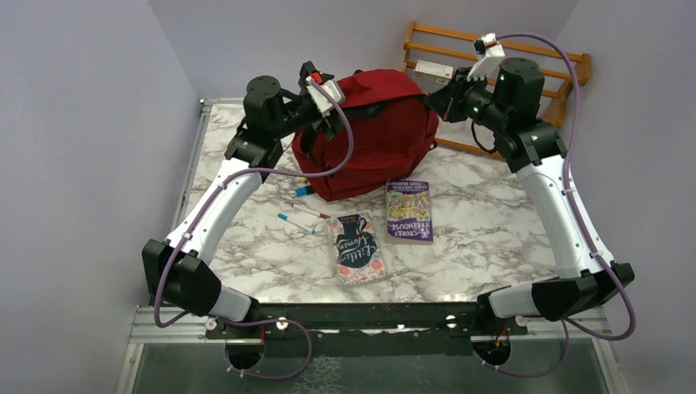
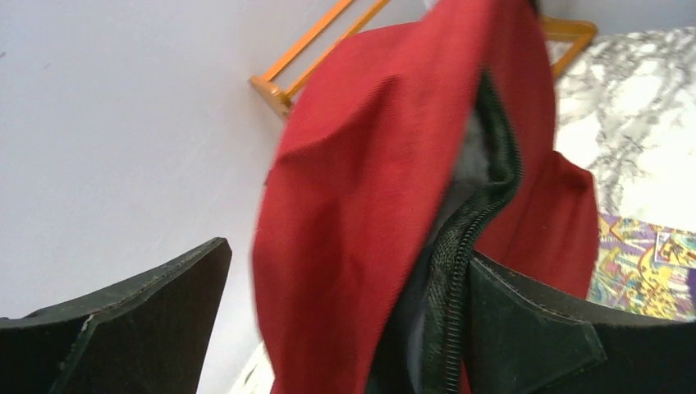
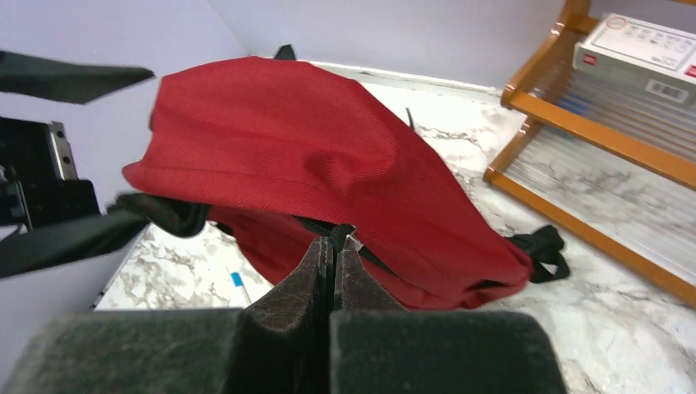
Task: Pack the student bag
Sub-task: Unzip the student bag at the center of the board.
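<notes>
I judge the bag (image 1: 377, 135) soft and floppy, best gripped at its zipper edge (image 2: 453, 261); left gripper (image 2: 349, 254) splayed, right gripper (image 3: 335, 244) clenched.

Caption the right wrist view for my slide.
Right gripper shut on the black zipper edge of the dark-red student bag, with a wooden rack behind.

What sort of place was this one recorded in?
Probably a robot lab test cell: two robot arms bolted to a marble-pattern table, plain walls close around it, and a red backpack, books and pens laid out as props.
</notes>
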Available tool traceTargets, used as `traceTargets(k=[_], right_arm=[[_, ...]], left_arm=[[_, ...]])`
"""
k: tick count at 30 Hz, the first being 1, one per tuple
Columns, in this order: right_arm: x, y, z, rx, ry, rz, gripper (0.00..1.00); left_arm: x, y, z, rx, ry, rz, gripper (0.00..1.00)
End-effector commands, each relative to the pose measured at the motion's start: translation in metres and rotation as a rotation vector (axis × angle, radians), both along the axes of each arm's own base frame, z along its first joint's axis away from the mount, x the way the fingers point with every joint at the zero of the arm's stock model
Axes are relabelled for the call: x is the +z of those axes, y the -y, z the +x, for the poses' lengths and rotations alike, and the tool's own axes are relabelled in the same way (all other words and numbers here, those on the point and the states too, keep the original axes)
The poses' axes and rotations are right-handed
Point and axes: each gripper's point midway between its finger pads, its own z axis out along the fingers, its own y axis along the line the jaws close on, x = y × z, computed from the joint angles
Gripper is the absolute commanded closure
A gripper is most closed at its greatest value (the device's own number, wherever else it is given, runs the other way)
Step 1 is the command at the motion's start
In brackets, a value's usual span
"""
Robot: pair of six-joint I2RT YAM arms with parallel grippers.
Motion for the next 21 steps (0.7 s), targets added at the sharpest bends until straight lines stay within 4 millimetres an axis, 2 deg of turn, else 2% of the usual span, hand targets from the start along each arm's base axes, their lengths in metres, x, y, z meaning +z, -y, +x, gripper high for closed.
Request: traceTargets(k=[1,3,9,14,21], right_arm=[[0.024,-0.018,-0.003,0.118,0.037,0.028,0.99],[0.026,-0.022,-0.002,0.144,0.037,0.038,0.99],[0.022,-0.030,-0.003,0.186,0.014,0.050,0.99],[0.019,-0.033,-0.009,0.215,0.004,0.057,0.99],[0.017,-0.030,-0.015,0.214,0.003,0.049,0.99]], left_arm=[[0.022,0.032,-0.036,-0.176,0.082,0.054,0.01],[0.028,0.047,-0.044,-0.215,0.111,0.074,0.01],[0.031,0.078,-0.045,-0.250,0.134,0.100,0.01],[0.025,0.091,-0.032,-0.212,0.160,0.135,0.02],[0.016,0.104,-0.013,-0.155,0.186,0.181,0.21]])
